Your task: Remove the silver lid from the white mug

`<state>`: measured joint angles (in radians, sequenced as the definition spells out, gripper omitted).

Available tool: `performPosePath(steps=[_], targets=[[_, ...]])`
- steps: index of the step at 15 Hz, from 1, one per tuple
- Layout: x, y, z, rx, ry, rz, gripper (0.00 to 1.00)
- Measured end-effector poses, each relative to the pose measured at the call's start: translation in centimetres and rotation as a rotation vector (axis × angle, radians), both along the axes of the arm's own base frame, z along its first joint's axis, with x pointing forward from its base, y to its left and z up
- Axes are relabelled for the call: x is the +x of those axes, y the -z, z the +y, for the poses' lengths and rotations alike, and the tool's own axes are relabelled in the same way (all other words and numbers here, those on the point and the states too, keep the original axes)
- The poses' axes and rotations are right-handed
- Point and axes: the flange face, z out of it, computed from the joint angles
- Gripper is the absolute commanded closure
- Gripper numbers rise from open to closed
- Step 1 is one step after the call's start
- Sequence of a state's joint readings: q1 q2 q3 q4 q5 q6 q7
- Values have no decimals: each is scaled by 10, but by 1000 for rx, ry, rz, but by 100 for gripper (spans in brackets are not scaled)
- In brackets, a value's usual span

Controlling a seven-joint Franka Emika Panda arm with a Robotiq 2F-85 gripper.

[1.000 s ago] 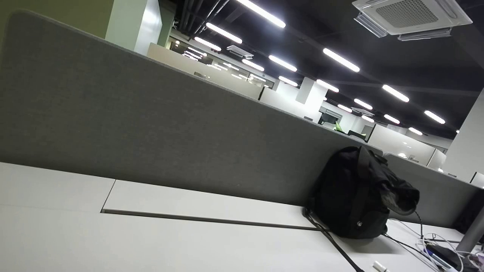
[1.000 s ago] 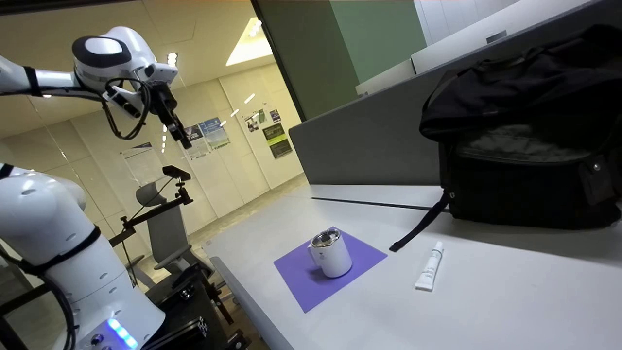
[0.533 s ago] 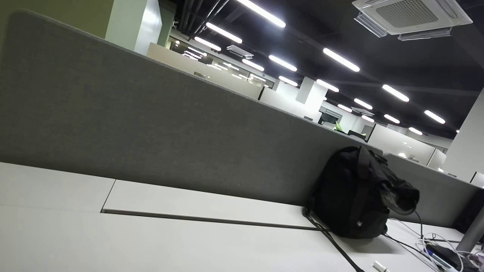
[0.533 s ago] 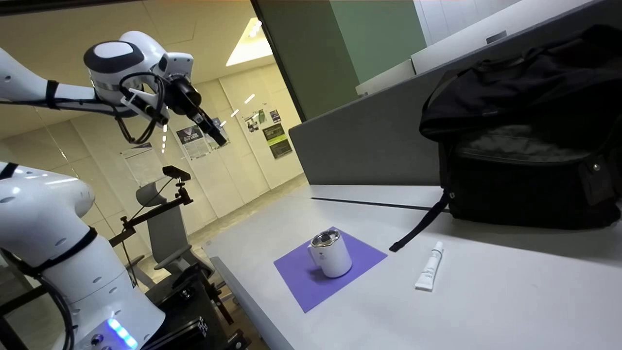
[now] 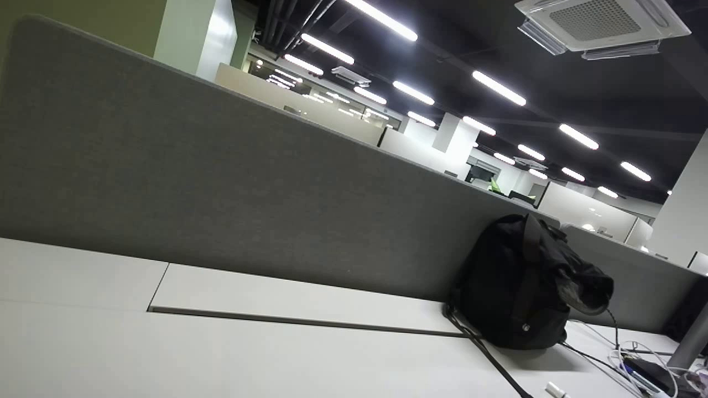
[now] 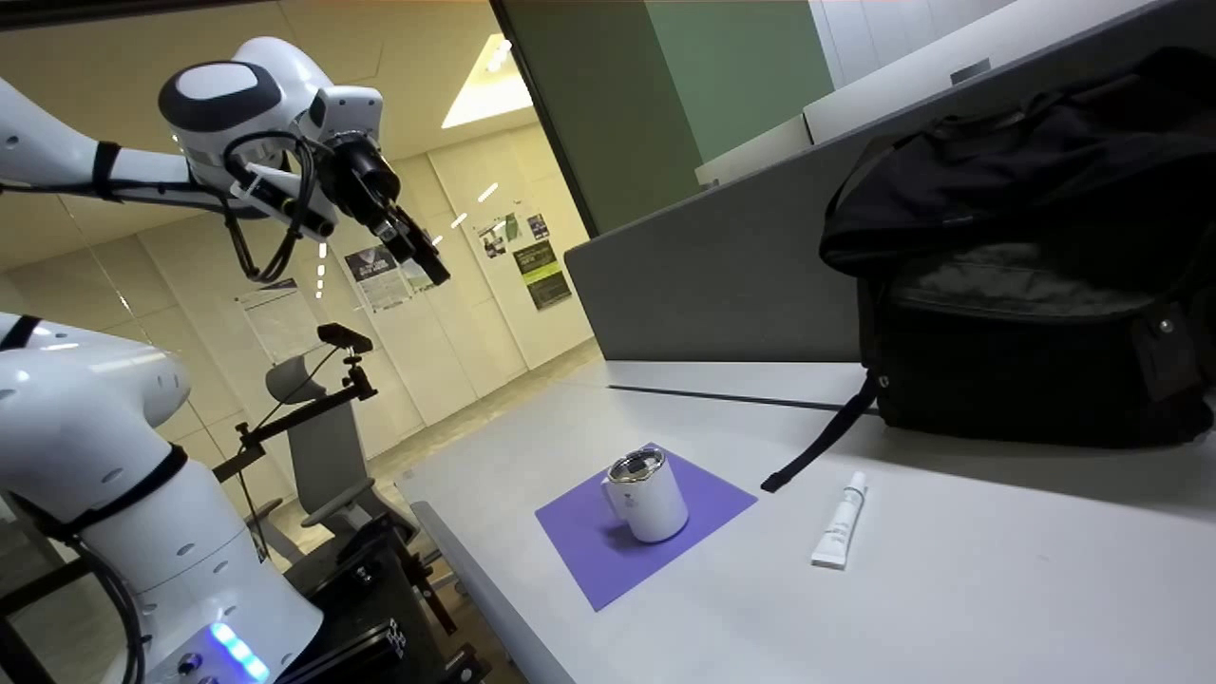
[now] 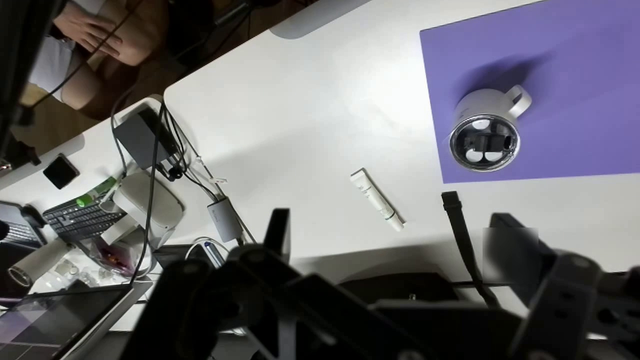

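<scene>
The white mug [image 6: 655, 510] stands upright on a purple sheet [image 6: 581, 560] on the desk, with its handle to the left in an exterior view. The shiny silver lid [image 6: 636, 465] sits on top of it. In the wrist view the mug [image 7: 481, 101] and the glossy round lid [image 7: 485, 143] are at the upper right, and the handle points up and right. My gripper [image 6: 441, 274] hangs high up, well apart from the mug and to its left in that exterior view. In the wrist view my gripper [image 7: 395, 222] is wide open with nothing between its fingers [image 7: 278, 230].
A white tube [image 6: 840, 522] lies on the desk to the right of the purple sheet. A black bag [image 6: 1026, 285] with a strap [image 6: 822, 442] stands against the grey partition [image 5: 249, 182]. Cables, a hub [image 7: 225, 220] and a keyboard [image 7: 75, 215] lie further along the desk.
My arm and gripper have moved right in an exterior view, towards the mug's side, still high up. In the last half second the hand has risen a little. The mug and lid have not moved.
</scene>
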<state>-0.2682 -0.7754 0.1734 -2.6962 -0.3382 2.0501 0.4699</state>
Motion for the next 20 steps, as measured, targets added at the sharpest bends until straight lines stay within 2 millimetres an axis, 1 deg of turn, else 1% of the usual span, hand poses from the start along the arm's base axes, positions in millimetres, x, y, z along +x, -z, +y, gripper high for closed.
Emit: performPosePath(steps=[11,14,16,19,20], targets=[[0,0,0,0,-1,1,0],[9,5,0,0,-39,-63,0],[20,19,-4,0,-69,-96,0],[39,57,-15,37,-88,-97,0],[46,71,-19,50,-97,-100,12]])
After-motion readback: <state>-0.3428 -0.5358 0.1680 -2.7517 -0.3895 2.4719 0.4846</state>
